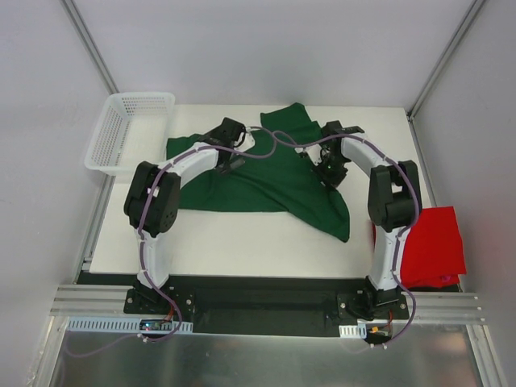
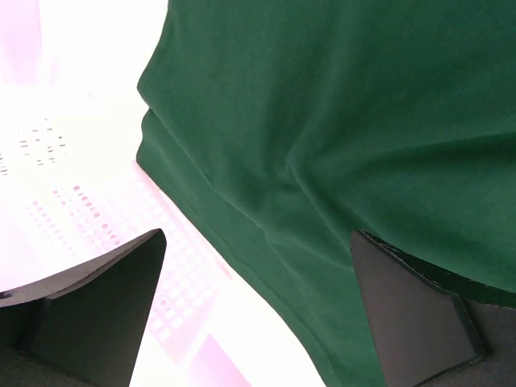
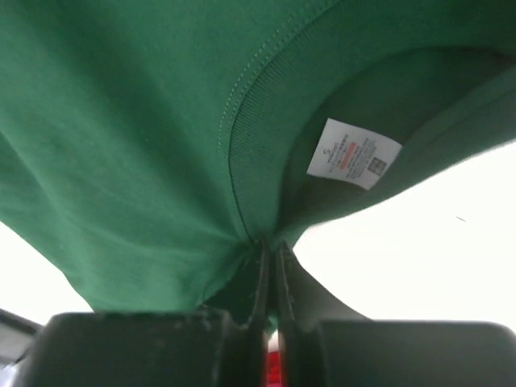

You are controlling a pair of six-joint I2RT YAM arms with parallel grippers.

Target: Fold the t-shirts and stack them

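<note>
Right gripper (image 3: 268, 251) pinches the dark green t-shirt (image 3: 121, 121) at its collar (image 3: 251, 113); left gripper (image 2: 256, 242) hovers wide open over it.

Left arm (image 1: 189, 165) and right arm (image 1: 372, 155) arch inward, left end effector (image 2: 256, 242) spread wide, right end effector (image 3: 268, 251) pinched tight.

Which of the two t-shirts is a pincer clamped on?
The green t-shirt, mid-table; the right pincer pinches its collar. The red t-shirt lies untouched, far right.
</note>
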